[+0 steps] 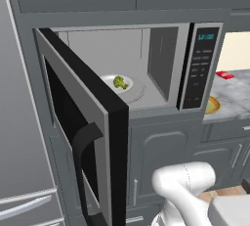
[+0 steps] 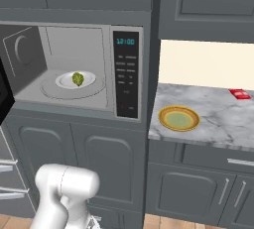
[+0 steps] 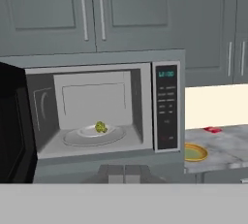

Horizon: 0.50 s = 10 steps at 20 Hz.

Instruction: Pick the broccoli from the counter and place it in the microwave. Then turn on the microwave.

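Note:
The broccoli (image 1: 119, 82) (image 2: 78, 78) (image 3: 100, 127) lies on a white plate (image 1: 108, 79) (image 2: 64, 80) (image 3: 89, 132) on the turntable inside the microwave (image 1: 200, 68) (image 2: 125, 74) (image 3: 166, 111). The microwave door (image 1: 83, 122) (image 3: 12, 126) stands swung wide open to the left, with its black handle facing me. My gripper (image 3: 125, 172) is shut and holds nothing. It is drawn well back from the microwave opening and faces it. The counter (image 1: 234, 93) (image 2: 218, 114) (image 3: 223, 145) runs to the right of the microwave.
A round yellow-orange dish (image 1: 212, 104) (image 2: 179, 118) (image 3: 194, 152) sits on the counter near the microwave. A small red item (image 1: 224, 75) (image 2: 240, 94) (image 3: 211, 130) lies farther back. The grey fridge (image 1: 19, 122) stands left of the open door. Cabinets hang above.

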Motion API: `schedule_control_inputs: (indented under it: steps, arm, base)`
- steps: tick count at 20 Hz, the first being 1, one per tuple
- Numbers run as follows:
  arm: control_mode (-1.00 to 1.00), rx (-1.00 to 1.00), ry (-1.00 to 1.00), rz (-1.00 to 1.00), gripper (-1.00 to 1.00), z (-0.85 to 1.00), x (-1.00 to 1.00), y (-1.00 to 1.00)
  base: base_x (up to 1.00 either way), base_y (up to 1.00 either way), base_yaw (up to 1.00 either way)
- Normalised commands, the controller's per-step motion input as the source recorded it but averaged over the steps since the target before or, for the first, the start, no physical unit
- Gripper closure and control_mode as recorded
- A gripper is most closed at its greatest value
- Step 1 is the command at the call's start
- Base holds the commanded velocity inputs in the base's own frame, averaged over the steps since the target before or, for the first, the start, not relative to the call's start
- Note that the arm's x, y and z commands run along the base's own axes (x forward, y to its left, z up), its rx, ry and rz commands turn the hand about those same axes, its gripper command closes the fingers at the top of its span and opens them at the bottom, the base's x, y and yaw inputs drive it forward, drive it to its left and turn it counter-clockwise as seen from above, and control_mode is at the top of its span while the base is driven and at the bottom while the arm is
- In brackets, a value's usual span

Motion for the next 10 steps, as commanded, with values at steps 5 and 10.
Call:
schedule_control_inputs:
  steps: [5,10]
  arm:
    - [-1.0,-0.03,-0.33,0.01,1.0,-0.65,0.06,0.01]
    - [-1.0,0.0,-0.27,0.02,1.0,-0.56,0.44,0.0]
  base:
    - [0.0,0.0,0.0]
    - [0.0,0.0,0.0]
